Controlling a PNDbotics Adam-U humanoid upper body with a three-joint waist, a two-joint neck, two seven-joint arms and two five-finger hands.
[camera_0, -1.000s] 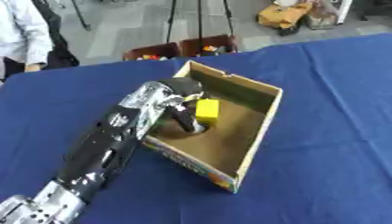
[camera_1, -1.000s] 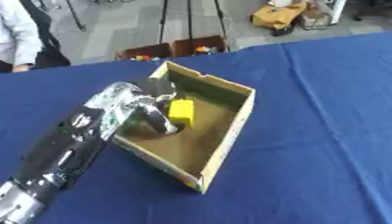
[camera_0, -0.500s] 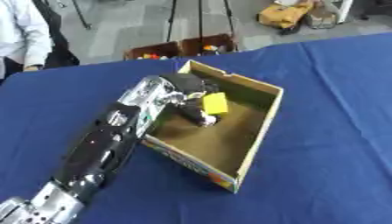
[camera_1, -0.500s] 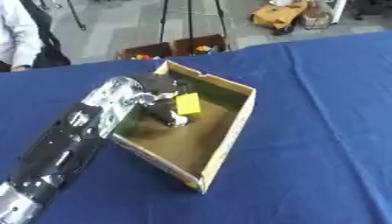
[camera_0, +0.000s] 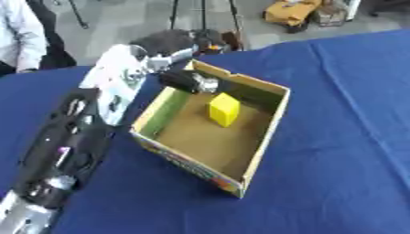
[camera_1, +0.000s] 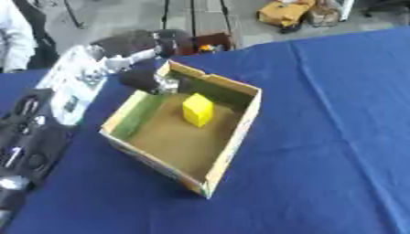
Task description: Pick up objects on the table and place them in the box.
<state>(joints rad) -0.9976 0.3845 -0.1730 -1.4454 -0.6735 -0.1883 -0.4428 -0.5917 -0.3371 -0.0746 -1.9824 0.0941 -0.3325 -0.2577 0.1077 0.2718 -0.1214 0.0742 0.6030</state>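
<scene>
A yellow block (camera_0: 223,109) stands on the brown floor of the open cardboard box (camera_0: 271,119), near its far end and touching nothing else. My left arm comes in from the lower left. Its hand (camera_0: 186,81) hangs over the box's far left corner, a little above the rim, with the fingers stretched toward the block and nothing in them. A short gap separates the fingertips (camera_0: 205,85) from the block. The right hand does not show.
A blue cloth (camera_1: 336,137) covers the table, with wide bare areas to the right of and in front of the box. Behind the far edge are a dark crate (camera_1: 200,43) with small coloured things, tripod legs, and a person (camera_0: 18,39) at far left.
My left hand has let go of the yellow block and drawn back up to the box's far left corner. The block now stands free on the box floor.
</scene>
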